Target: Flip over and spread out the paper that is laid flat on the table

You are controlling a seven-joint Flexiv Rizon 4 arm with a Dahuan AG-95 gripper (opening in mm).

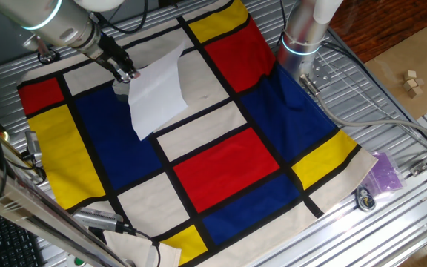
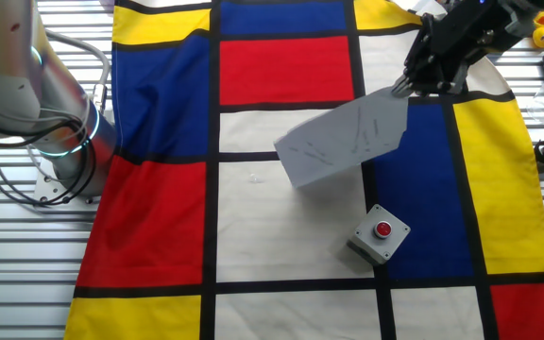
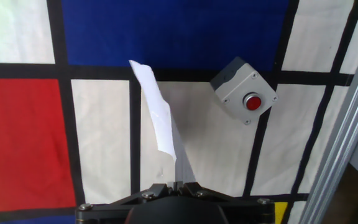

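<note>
The paper (image 1: 158,93) is a thin white sheet, lifted off the cloth by one corner and hanging at a slant. It shows grey from below in the other fixed view (image 2: 343,142) and nearly edge-on in the hand view (image 3: 157,118). My gripper (image 1: 124,72) is shut on the paper's upper corner, above the far left part of the table's cloth (image 1: 221,167). It also shows in the other fixed view (image 2: 414,85) and in the hand view (image 3: 174,185), where the black fingers pinch the sheet's edge.
A grey box with a red button (image 2: 379,233) stands on a cream panel beside the hanging paper, also in the hand view (image 3: 243,91). A second arm's base (image 1: 302,37) stands at the cloth's far edge. A purple bag (image 1: 384,172) lies on the bare slats.
</note>
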